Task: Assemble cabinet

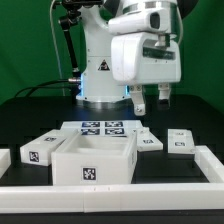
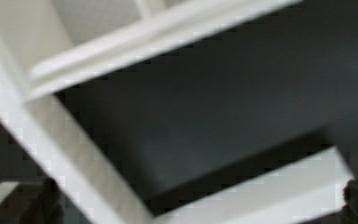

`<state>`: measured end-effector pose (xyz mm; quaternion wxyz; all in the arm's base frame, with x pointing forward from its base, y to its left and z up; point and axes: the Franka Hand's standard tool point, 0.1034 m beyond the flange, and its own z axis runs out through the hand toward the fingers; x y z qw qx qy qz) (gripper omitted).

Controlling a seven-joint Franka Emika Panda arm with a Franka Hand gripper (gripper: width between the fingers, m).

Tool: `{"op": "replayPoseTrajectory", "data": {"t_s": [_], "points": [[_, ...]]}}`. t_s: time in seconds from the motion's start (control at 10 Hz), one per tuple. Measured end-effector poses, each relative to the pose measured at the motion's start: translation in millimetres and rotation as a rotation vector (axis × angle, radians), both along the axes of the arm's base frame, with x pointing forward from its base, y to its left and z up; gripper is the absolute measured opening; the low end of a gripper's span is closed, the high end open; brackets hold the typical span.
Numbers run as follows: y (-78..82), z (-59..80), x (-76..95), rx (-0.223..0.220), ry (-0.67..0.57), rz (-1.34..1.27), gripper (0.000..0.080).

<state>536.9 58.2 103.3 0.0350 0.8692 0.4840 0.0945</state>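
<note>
**Cabinet Barely Begun, Parts Loose**

The gripper (image 1: 150, 100) hung released and empty above the middle of the bench (image 1: 30, 115). The cabinet (image 1: 93, 160) sat open by the edge nearest the exterior camera. Three tagged pieces (image 1: 180, 143) lay loose beside it, apparently unfitted.

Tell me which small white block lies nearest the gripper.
The middle block, just below the gripper in the exterior view; the other two lie farther sideways.

Cabinet (image 1: 95, 160): white plastic, smooth and matt, bearing printed black-and-white tags; worktop (image 1: 200, 125): black, matt, without reflections; marker board (image 1: 100, 128): thin flat white sheet, matt; arm shell (image 1: 150, 55): white plastic, glossy, showing highlights; rail (image 1: 110, 190): smooth white.
</note>
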Motion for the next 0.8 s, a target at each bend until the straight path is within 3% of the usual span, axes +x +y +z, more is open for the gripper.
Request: {"op": "replayPoseTrajectory", "data": {"t_s": [0.3,0.7,0.8], "points": [[-19.9,-10.0,-13.8,-0.044,0.071,0.149,0.0797],[-20.3,-11.7,-14.8,-0.043,0.073,0.146,0.0797],[-20.4,-12.7,-17.3,-0.067,0.075,0.206,0.0797]]}}
